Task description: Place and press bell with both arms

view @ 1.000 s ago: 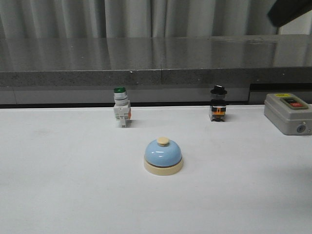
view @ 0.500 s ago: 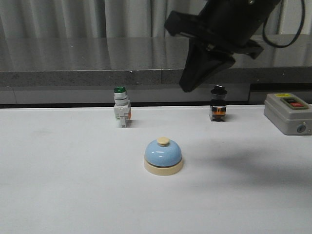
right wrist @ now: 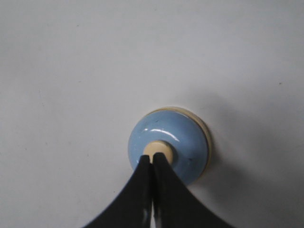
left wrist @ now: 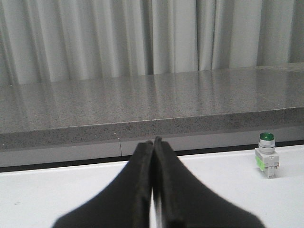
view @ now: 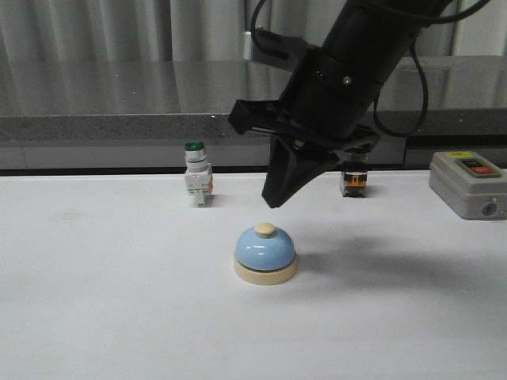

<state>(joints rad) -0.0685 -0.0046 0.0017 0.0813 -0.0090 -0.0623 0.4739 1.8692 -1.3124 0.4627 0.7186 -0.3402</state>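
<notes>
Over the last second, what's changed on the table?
The right hand swung in from the upper right and came down, closed, to just above the bell and its knob, not yet touching. The bell and both switches haven't moved.

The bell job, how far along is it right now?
Placing looks done: the bell sits upright on the white table, free of any grip. In hand: the right gripper, fingers shut together, hangs just above the cream knob, lined up over it but not touching in the front view. Left to do: the press itself. The left gripper is shut and away from the bell.
</notes>
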